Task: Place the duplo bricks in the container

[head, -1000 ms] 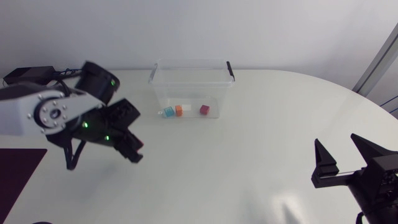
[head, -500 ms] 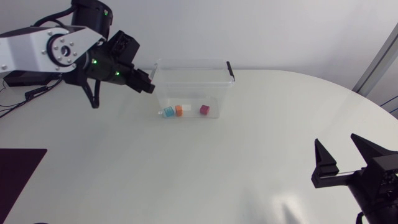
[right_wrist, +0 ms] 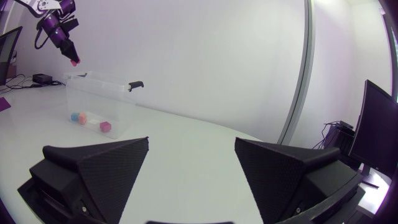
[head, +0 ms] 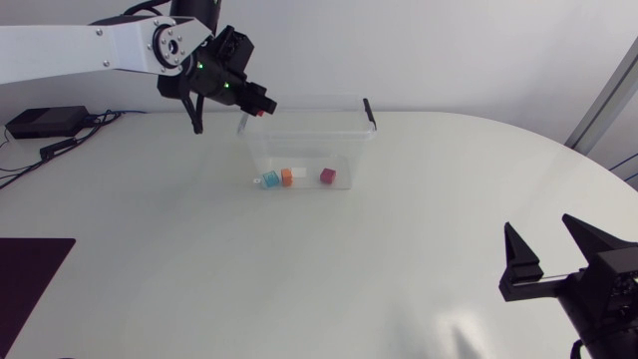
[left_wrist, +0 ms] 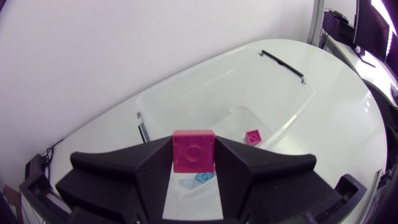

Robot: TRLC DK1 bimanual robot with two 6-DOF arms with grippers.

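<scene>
Head view: on the white table (head: 399, 249), the clear container (head: 304, 140) stands at the far side. My left gripper (head: 261, 108) hangs over its far left corner, pinching 1 magenta brick (left_wrist: 193, 149). My right gripper (head: 551, 261), fingers spread, sits near right. Inside lie 3 bricks: blue brick (head: 271, 179), orange brick (head: 286, 177), dark red brick (head: 327, 176).

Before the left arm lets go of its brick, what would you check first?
1. Grip: left gripper shut on pink brick: ok.
2. Brick over the container opening: cannot tell; it hangs near a rear corner.
3. Top of container open: ok.
4. Free floor beside the bricks inside: ok.
5. Path: right gripper open and far from the container: ok.
</scene>
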